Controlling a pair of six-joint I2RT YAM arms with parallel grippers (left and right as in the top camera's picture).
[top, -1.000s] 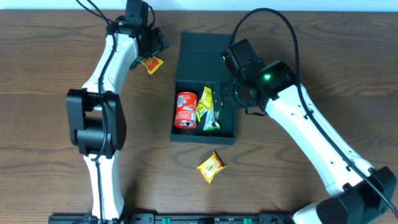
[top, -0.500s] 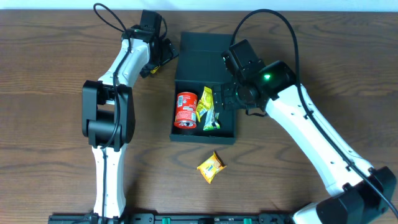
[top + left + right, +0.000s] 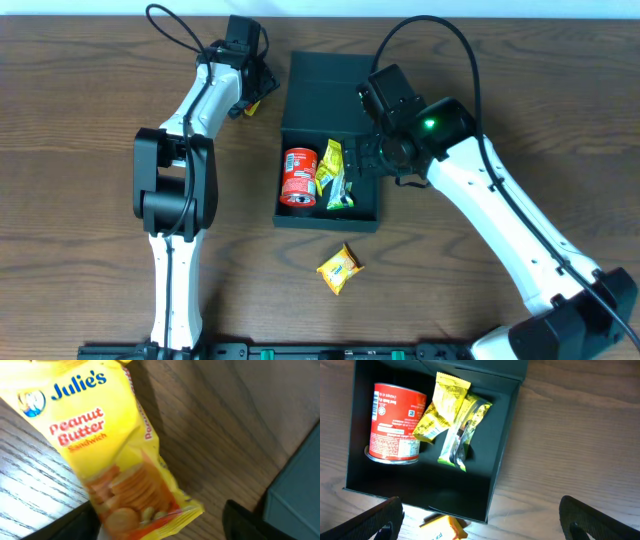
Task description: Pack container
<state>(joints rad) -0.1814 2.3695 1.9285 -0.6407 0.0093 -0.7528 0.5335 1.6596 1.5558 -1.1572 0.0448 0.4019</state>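
Note:
The dark teal container (image 3: 368, 205) stands mid-table with its flap lid (image 3: 325, 85) open at the back. It holds a red can (image 3: 298, 176), a yellow packet (image 3: 329, 162) and a green packet (image 3: 341, 192). My left gripper (image 3: 255, 92) is open over a yellow Julie's peanut butter packet (image 3: 110, 450), its fingers straddling the packet's end just left of the container (image 3: 297, 495). My right gripper (image 3: 362, 160) is open and empty above the container's right side (image 3: 507, 460). In the right wrist view the can (image 3: 395, 422) and packets (image 3: 447, 407) lie below.
Another yellow snack packet (image 3: 339, 268) lies on the wooden table in front of the container. It also shows in the right wrist view (image 3: 442, 530). The wood table surrounds the container on all sides.
My left gripper has moved right and onto the yellow packet beside the lid, now mostly covering it from above. The right arm and the container's contents have not moved.

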